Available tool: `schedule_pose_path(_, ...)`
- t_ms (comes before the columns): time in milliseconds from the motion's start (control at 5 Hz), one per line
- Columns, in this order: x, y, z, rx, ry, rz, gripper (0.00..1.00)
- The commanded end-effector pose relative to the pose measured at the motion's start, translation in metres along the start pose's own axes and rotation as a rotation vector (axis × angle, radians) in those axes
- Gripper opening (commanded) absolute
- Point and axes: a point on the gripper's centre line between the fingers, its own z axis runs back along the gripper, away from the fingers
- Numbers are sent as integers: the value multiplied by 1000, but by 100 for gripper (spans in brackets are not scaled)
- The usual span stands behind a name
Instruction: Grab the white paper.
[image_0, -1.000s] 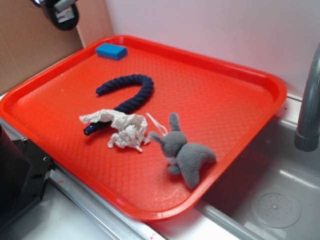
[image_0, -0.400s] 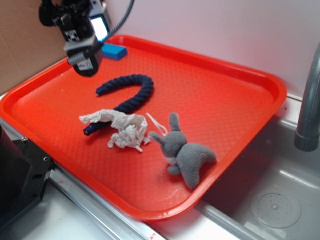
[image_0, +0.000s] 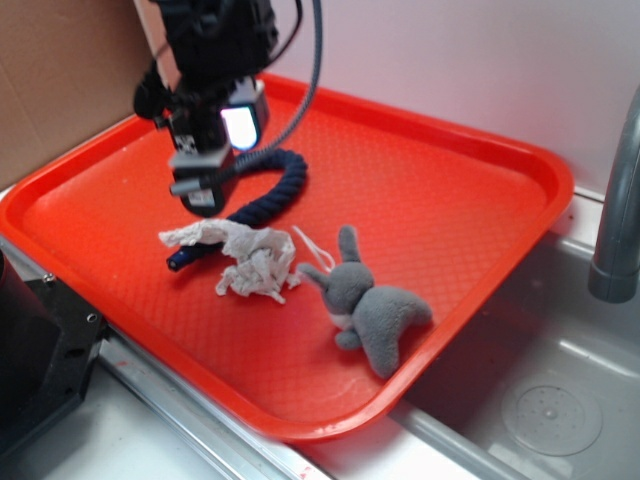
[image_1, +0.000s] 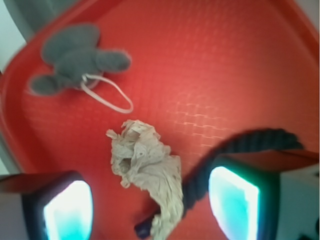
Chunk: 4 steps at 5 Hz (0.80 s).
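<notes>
Crowding white paper (image_0: 247, 258): rope (image_0: 270, 190), bunny (image_0: 372, 305).

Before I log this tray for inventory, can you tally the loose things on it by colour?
White: 1, the white paper
Grey: 1, the plush bunny
Dark navy: 1, the rope
Total: 3 showing on the red tray; the end effector may hide something behind it.

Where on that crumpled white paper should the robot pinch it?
Probably the bulky wad of the white paper, taken from straight above. It stands higher there, and sits clear of the grey plush bunny. The thin strip lies flat across the dark blue rope, so the open tool might pinch both.
</notes>
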Motion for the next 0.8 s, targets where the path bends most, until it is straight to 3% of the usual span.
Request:
schedule_pose_path(0,2,0,-44,43,108,-56,100)
schedule_pose_path(400,2,-4,-68,6,162,-137,100)
schedule_pose_path(600,2,-2,-70,13,172,-126,0)
